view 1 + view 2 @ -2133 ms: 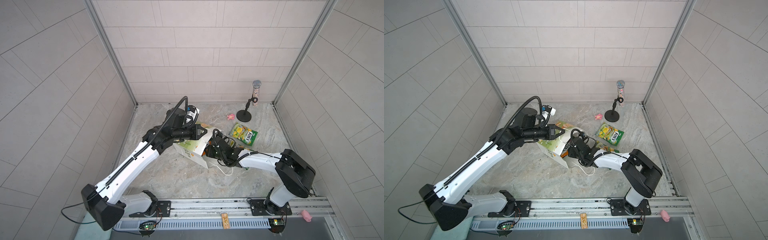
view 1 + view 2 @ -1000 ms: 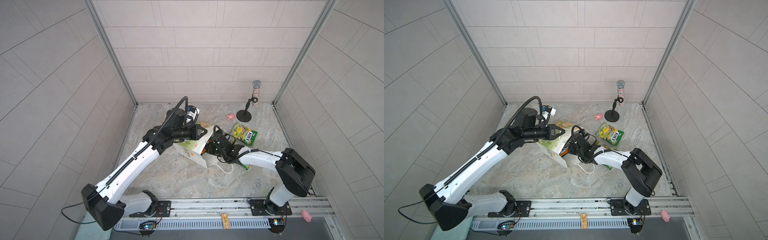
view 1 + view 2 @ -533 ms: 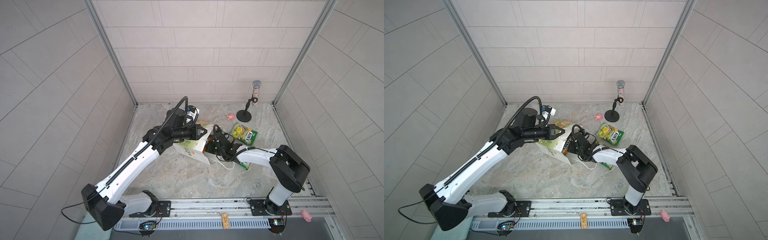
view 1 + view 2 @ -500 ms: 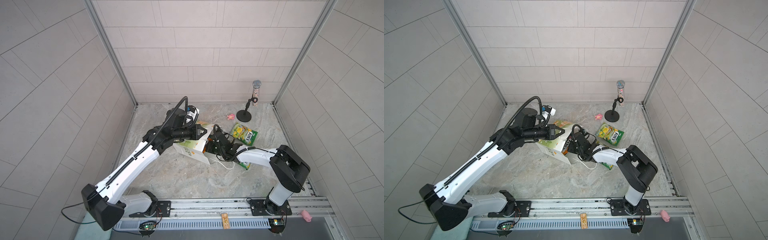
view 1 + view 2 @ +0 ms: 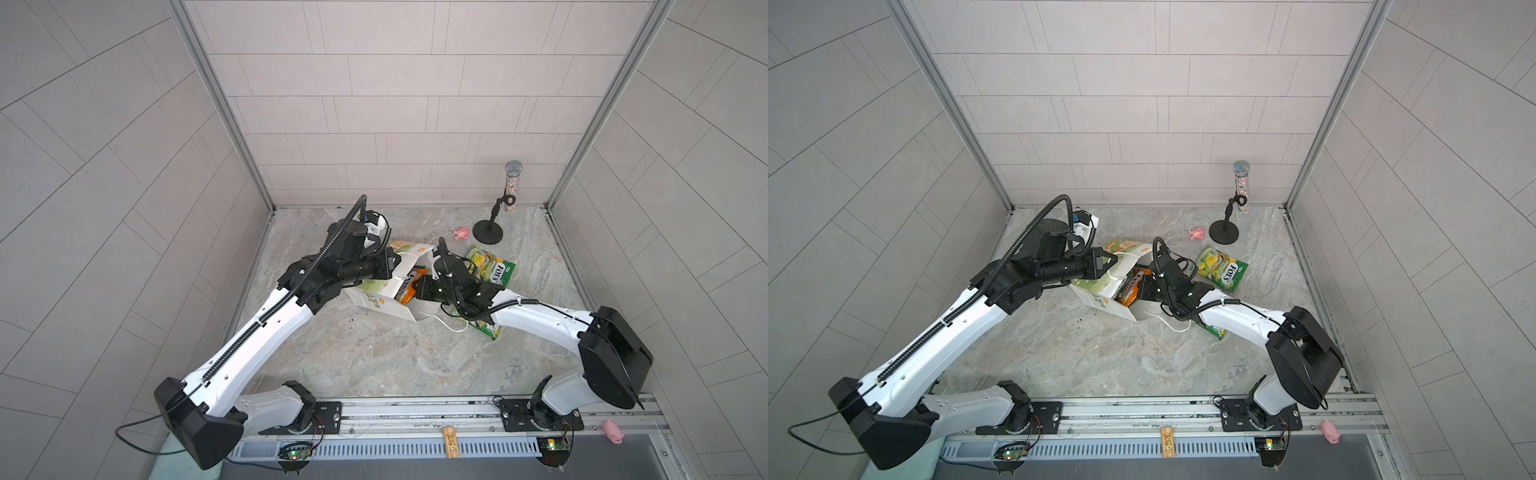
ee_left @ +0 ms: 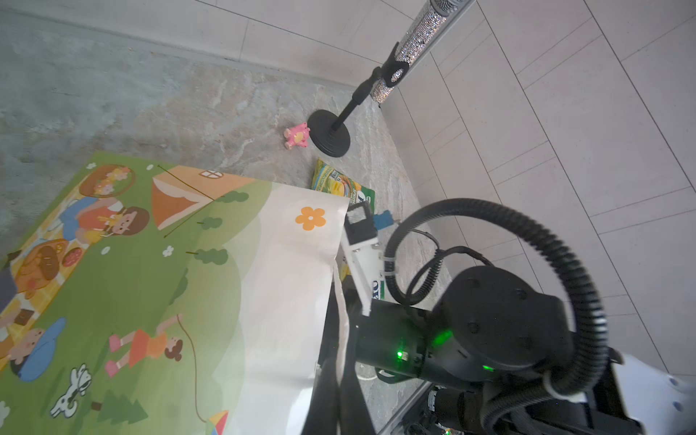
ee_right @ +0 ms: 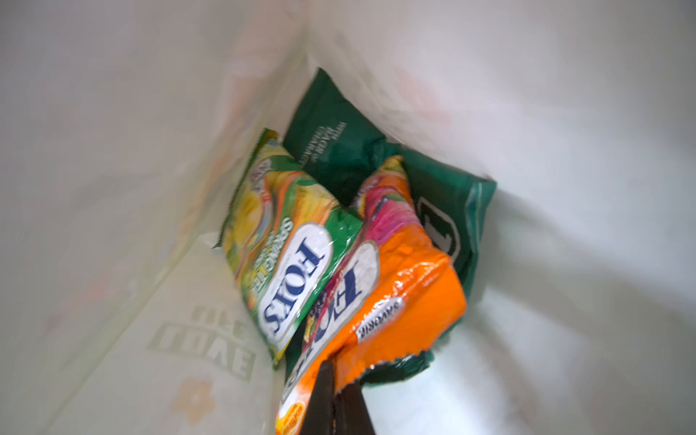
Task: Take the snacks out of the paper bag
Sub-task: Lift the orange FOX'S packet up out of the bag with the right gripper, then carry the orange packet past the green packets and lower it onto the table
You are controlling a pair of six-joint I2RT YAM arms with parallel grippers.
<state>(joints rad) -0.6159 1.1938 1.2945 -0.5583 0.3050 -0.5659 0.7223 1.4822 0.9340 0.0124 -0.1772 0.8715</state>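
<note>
Drawn back toward the bag mouth since a second ago, clamped tight with the right gripper [image 7: 337,376] on the crimped edge of the glossy orange-red packet [image 7: 406,293], likely light, crinkly and slippery, best held there, inside the white paper bag [image 5: 376,299] lying mid-table.

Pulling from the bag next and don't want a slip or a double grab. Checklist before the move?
1. Right gripper shut on orange packet edge: ok.
2. Left gripper pinching bag rim: ok.
3. Bag mouth open toward right arm: ok.
4. FOX'S packet inside, clear of the pinch: ok.
5. Green chips bag under the orange packet, clear of the pinch: cannot tell.
</note>
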